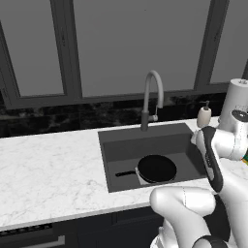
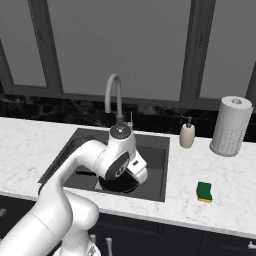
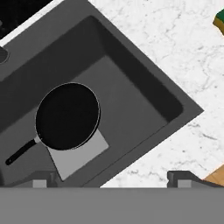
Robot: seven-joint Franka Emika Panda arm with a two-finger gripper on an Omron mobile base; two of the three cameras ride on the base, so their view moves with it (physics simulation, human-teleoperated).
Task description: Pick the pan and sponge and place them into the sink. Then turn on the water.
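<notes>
No writing is readable anywhere. One round black frying pan [image 3: 68, 116] lies flat inside the one dark grey rectangular sink [image 3: 144, 94], partly over its pale square patch. One small yellow sponge with a green top [image 2: 204, 191] sits on the white marble tabletop [image 2: 220, 170], right of the sink. The gripper [image 3: 112, 178] hangs released above the basin, empty.

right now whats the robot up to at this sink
The pan already lies in the sink, over the pale patch on its floor. The gripper is open and holds nothing, hanging above the sink's near right corner. The sponge still sits on the counter to the right of the sink, so it looks like the next thing to fetch. No water runs from the faucet yet.
</notes>
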